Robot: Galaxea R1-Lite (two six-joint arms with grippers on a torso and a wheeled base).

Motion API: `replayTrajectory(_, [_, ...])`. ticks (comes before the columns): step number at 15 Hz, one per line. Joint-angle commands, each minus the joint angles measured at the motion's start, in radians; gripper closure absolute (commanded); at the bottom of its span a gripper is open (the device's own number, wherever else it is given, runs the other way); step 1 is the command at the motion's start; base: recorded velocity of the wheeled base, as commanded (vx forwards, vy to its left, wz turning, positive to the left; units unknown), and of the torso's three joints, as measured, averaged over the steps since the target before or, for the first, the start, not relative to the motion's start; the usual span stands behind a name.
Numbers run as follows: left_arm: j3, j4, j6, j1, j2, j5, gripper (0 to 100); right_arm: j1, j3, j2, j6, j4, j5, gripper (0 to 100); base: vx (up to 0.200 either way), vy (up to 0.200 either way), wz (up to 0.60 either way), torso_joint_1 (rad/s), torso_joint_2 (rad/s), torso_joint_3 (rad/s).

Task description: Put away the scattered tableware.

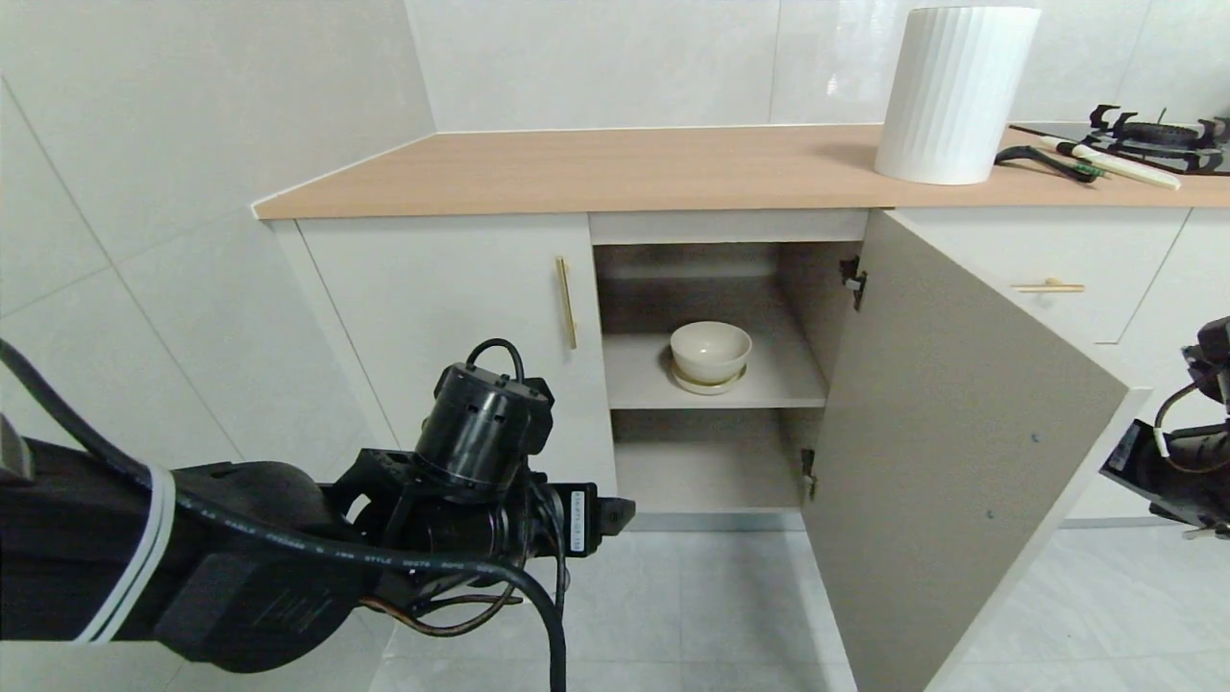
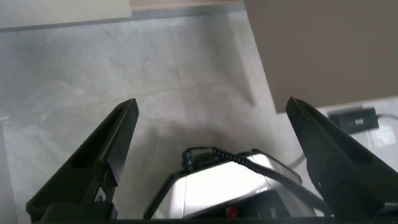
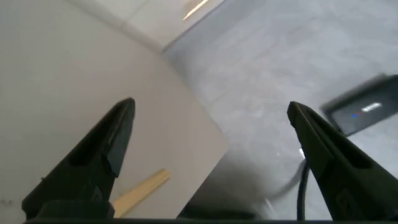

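Observation:
A cream bowl sits on a small plate on the middle shelf of the open cabinet. My left gripper is open with nothing between its fingers; it hangs low over the tiled floor, in front of the closed left door. In the head view the left gripper points toward the cabinet opening. My right gripper is open and holds nothing, close to the outer face of the swung-out door, beside its gold handle. The right arm is at the far right.
The open cabinet door juts out between the two arms. On the wooden counter stand a tall white ribbed container, a white-handled utensil, a black utensil and a gas burner. The lower shelf is bare.

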Motion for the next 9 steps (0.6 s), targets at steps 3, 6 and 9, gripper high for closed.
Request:
replayTrajectory(3, [-0.001, 0.000, 0.000, 0.000, -0.001, -0.001, 0, 0.241, -0.051, 0.055, 0.001, 0.005, -0.001, 0, 0.000, 0.000, 0.00, 0.000, 0.00, 0.000])
replayTrajectory(6, [-0.002, 0.000, 0.001, 0.001, 0.000, -0.001, 0, 0.390, -0.149, 0.170, 0.001, 0.005, -0.001, 0, 0.000, 0.000, 0.00, 0.000, 0.00, 0.000])
replayTrajectory(9, [-0.009, 0.000, 0.001, 0.003, -0.001, -0.001, 0, 0.461, -0.258, 0.277, 0.001, 0.005, 0.002, 0, 0.000, 0.000, 0.00, 0.000, 0.00, 0.000])
